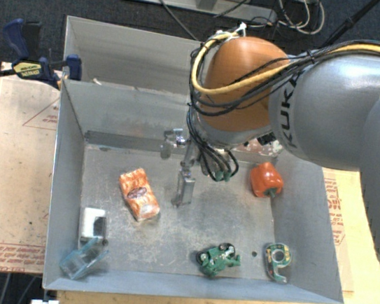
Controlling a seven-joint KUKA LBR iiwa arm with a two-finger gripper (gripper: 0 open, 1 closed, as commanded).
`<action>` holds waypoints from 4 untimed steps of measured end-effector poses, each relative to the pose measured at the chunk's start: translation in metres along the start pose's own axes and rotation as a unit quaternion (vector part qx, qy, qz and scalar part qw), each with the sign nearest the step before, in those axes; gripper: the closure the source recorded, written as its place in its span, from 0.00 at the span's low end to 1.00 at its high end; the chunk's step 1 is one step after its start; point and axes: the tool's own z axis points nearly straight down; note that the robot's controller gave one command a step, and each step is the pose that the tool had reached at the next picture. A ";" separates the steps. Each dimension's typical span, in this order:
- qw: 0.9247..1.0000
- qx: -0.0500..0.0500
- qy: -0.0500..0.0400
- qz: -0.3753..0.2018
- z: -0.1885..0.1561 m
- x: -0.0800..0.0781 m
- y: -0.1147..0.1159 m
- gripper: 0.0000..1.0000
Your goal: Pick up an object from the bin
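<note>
My gripper (183,193) hangs below the arm's orange cover, low over the bin's floor near the middle. Just to its left lies an orange and brown snack packet (140,194), tilted on the floor and apart from the gripper. To the right, near the right wall, sits a red-orange toy pepper (266,180). I see nothing held by the gripper.
A small green toy (217,259) and a green and yellow ring-like piece (277,260) lie near the front wall at the right. A white block (92,222) and a clear plastic piece (83,258) sit in the front left corner. The arm covers the bin's back right.
</note>
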 end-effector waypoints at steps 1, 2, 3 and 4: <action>0.999 0.001 -0.001 -0.050 0.053 -0.015 0.013 0.00; 0.996 0.000 0.004 -0.087 0.071 -0.029 0.031 0.00; 0.995 0.000 -0.002 -0.100 0.095 -0.054 0.068 0.00; 0.981 -0.001 0.001 -0.194 0.105 -0.013 0.045 0.00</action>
